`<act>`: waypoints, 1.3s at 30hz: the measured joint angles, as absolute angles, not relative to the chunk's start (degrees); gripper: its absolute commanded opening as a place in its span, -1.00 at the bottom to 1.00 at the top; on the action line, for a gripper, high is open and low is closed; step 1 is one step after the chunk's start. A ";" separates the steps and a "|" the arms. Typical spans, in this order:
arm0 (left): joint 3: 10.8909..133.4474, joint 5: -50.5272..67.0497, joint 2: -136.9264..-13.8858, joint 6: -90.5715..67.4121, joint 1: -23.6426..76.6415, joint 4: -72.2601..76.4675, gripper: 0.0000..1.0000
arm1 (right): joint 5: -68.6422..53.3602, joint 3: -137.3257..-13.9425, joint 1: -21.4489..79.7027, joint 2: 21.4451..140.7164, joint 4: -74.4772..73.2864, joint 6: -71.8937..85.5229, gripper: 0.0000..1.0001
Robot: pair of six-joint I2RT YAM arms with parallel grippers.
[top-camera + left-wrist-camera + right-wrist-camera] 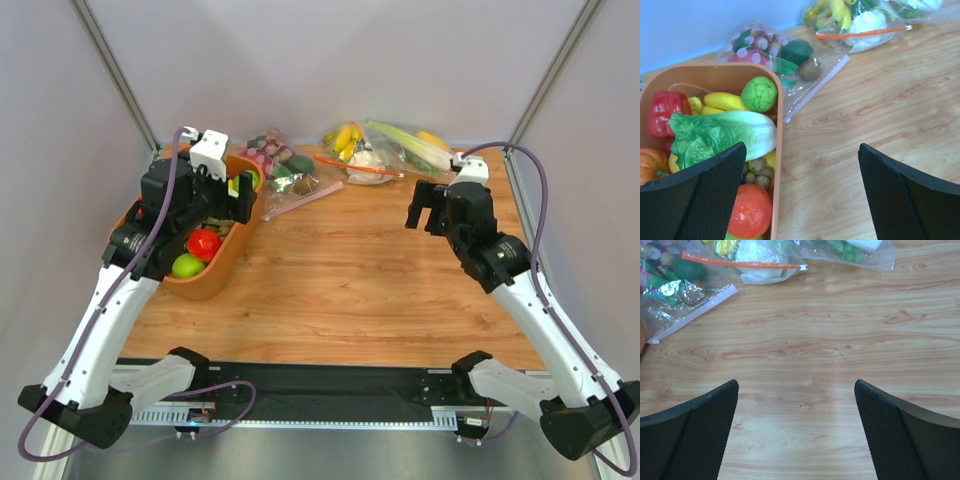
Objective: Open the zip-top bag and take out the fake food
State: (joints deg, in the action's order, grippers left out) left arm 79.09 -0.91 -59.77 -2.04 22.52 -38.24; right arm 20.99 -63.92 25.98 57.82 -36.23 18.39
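Zip-top bag (pixel 418 152) lies far back, untouched — left gripper (pixel 801 155) and right gripper (pixel 796 390) spread wide, empty

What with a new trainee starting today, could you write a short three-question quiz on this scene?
1. True or false: the left tool and right tool are both open and empty.
2. The zip strip on the bag with bananas is: A orange-red, B blue, C black.
3. Fill in: the bag with the long pale-green stalk lies at the table top's far ____ corner.
Key: 1 true; 2 A; 3 right.
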 measured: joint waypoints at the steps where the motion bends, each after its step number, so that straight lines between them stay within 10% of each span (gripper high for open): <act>1: 78.72 -1.50 -60.23 -2.02 22.48 -37.54 0.97 | 20.84 -64.62 25.47 58.65 -36.27 17.98 1.00; 32: 67.66 10.52 -65.25 -2.17 12.95 -25.19 0.93 | 9.19 -109.69 21.12 122.04 -17.65 -2.81 0.97; 37: 67.66 12.19 -65.28 -2.74 11.22 -24.97 0.93 | 13.21 -114.45 21.12 126.30 -17.47 -6.11 -0.02; 39: 67.66 12.71 -65.28 -2.98 10.68 -24.97 0.93 | 14.48 -115.59 21.10 127.07 -17.56 -7.46 -0.83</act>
